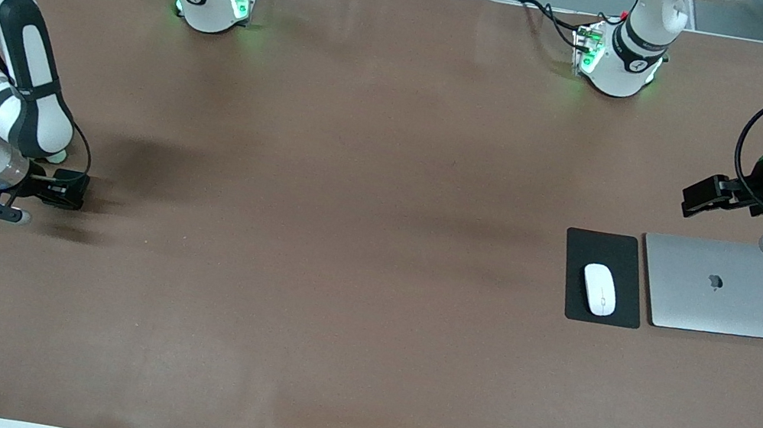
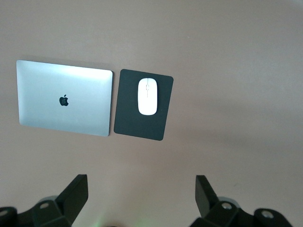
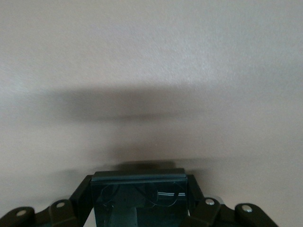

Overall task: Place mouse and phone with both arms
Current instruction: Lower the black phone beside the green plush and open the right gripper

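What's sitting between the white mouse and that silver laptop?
Only a strip of the black mouse pad under the mouse, then the laptop beside it, seen in the front view.

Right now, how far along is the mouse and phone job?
Done: the mouse lies on the pad beside the laptop, and the left gripper hangs open above the table near them, holding nothing. In hand: the right gripper is shut on the phone, low over the table at the right arm's end. Left: setting the phone down.
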Controlling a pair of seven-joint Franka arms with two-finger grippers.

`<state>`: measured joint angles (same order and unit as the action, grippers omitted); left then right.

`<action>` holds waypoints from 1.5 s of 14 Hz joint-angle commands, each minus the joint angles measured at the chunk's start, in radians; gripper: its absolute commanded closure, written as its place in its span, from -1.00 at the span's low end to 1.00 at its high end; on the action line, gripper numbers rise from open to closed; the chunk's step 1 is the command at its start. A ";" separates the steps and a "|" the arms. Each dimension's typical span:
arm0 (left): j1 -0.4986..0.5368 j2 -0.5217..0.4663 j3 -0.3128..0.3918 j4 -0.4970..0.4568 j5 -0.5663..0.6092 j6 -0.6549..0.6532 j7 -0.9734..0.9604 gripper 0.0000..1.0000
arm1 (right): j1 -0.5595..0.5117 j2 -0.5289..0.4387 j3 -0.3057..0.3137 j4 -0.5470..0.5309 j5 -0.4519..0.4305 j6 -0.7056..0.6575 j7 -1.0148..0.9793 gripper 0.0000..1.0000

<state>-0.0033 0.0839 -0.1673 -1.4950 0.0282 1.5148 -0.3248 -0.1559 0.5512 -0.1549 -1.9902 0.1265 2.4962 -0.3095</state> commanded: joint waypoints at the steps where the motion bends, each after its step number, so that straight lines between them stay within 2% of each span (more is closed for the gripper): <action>1: -0.001 0.000 0.000 0.007 -0.007 0.004 0.019 -1.00 | -0.031 -0.010 0.020 -0.018 -0.015 -0.002 -0.011 1.00; 8: 0.002 0.007 0.000 0.009 -0.007 0.004 0.015 -1.00 | -0.031 -0.016 0.021 -0.074 -0.008 -0.003 0.001 0.91; 9: 0.008 0.007 0.000 0.007 -0.008 0.004 0.007 -1.00 | -0.031 -0.017 0.021 -0.076 -0.008 -0.005 0.003 0.83; 10: 0.011 0.007 0.000 0.007 -0.008 0.004 0.007 -1.00 | -0.030 -0.016 0.021 -0.076 -0.008 -0.005 0.003 0.53; 12: 0.009 0.007 0.000 0.007 -0.007 0.004 0.006 -1.00 | -0.030 -0.017 0.021 -0.075 -0.008 -0.007 0.001 -0.99; 18: 0.009 0.007 0.000 0.009 -0.008 0.004 0.006 -1.00 | -0.014 -0.063 0.021 -0.058 -0.010 -0.034 0.000 -1.00; 21: 0.012 0.007 0.000 0.009 -0.010 0.004 0.006 -1.00 | -0.007 -0.102 0.021 0.005 -0.014 -0.101 -0.002 -1.00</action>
<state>0.0027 0.0883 -0.1656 -1.4950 0.0282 1.5148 -0.3248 -0.1598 0.5022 -0.1409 -2.0121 0.1264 2.4572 -0.3093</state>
